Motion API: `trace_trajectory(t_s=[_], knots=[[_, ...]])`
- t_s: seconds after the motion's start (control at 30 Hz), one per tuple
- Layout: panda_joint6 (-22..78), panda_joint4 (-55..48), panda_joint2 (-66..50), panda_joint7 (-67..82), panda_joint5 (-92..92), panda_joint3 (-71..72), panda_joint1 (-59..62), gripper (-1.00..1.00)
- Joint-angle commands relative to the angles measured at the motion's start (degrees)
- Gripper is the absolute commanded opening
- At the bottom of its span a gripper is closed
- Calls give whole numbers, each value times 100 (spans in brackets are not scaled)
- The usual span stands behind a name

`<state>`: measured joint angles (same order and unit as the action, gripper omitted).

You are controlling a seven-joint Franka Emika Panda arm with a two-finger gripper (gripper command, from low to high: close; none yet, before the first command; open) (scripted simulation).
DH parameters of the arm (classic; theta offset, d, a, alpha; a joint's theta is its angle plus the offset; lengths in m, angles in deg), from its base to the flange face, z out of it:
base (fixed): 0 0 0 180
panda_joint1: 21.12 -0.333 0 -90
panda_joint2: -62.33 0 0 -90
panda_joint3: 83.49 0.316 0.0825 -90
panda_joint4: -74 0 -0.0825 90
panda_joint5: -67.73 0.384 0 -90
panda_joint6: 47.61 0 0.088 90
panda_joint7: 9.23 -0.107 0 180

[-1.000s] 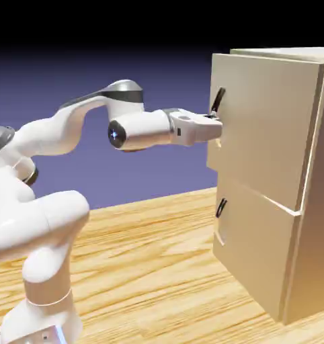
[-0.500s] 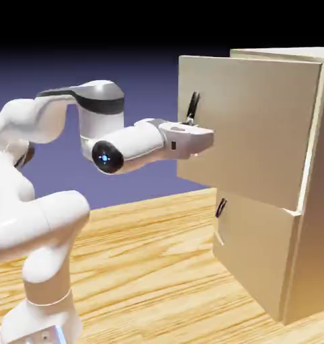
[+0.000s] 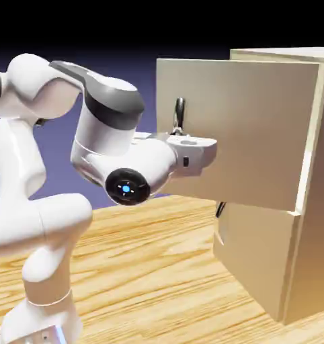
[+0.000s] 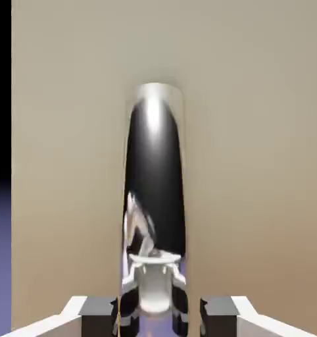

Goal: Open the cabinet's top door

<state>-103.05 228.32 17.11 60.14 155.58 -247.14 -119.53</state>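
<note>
Beige and flat, the top door (image 3: 242, 127) has swung farther out from the boxy tan cabinet (image 3: 255, 255), with the white two-finger gripper (image 4: 159, 317) clamped on its dark, glossy bar handle (image 4: 154, 151); opening seems well under way.

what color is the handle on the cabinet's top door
The handle is black with a glossy, reflective sheen; it shows best in the hand view.

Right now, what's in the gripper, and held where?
The gripper is closed on the top door's dark bar handle, at the handle's lower part as the exterior view shows it, one fingertip on each side.
</note>
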Motion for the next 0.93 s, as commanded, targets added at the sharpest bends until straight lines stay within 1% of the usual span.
trace_trajectory(t_s=[0.0,0.4,0.8,0.83,0.87,0.9], knots=[[101,-139,208,118,-176,-32,36,-100],[1110,-2196,2700,1215,-2099,-235,101,-100],[2032,-4597,4875,1579,-3340,-218,-206,-100],[2032,-4597,4875,1579,-3340,-218,-206,100],[2032,-4597,4875,1579,-3340,-218,-206,100],[2077,-4816,5052,1532,-3355,-216,-170,100]])
